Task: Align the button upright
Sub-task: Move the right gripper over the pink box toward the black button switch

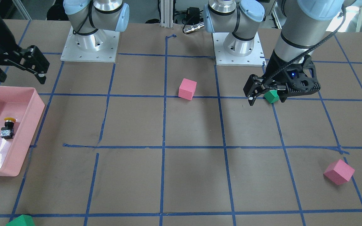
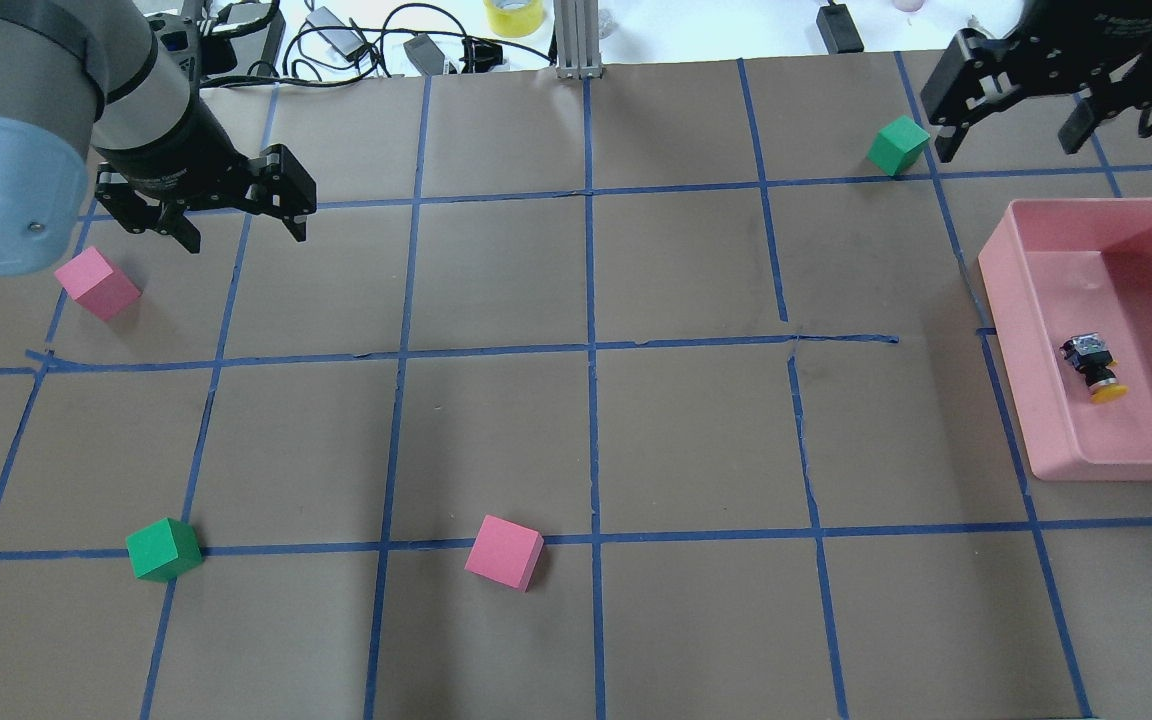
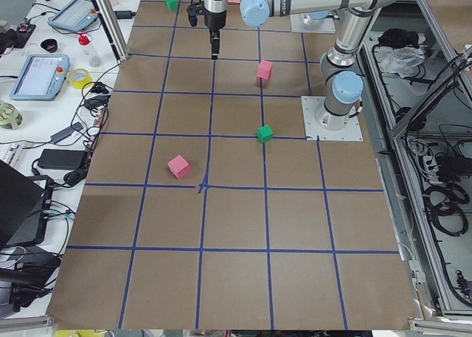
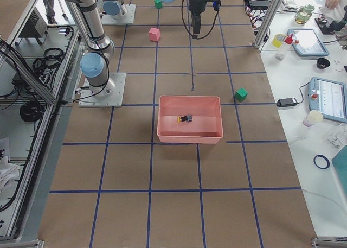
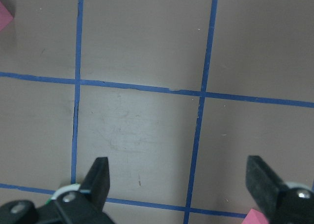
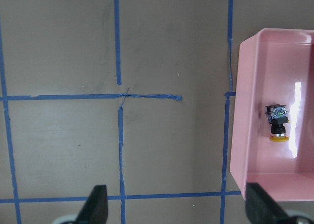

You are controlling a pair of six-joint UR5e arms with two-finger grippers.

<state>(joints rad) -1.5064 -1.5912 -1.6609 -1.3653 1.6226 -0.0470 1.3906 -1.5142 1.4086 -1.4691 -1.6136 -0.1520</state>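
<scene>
Both the left fingers (image 5: 100, 177) and the right fingers (image 6: 98, 204) are spread wide, holding nothing. The button (image 6: 277, 122) lies on its side in the pink tray (image 6: 245, 136) on the worktop (image 6: 171, 47), ahead of the right fingers, to one side and well apart.

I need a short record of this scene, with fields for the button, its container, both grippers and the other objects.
button: small yellow-capped push-button with black body, lying on its side, not upright
container: pink plastic tray, button on its floor
left gripper: jaws open, empty, above the table
right gripper: jaws open, empty, not over the tray
other objects: two pink foam cubes, two green foam cubes, all on the table
</scene>
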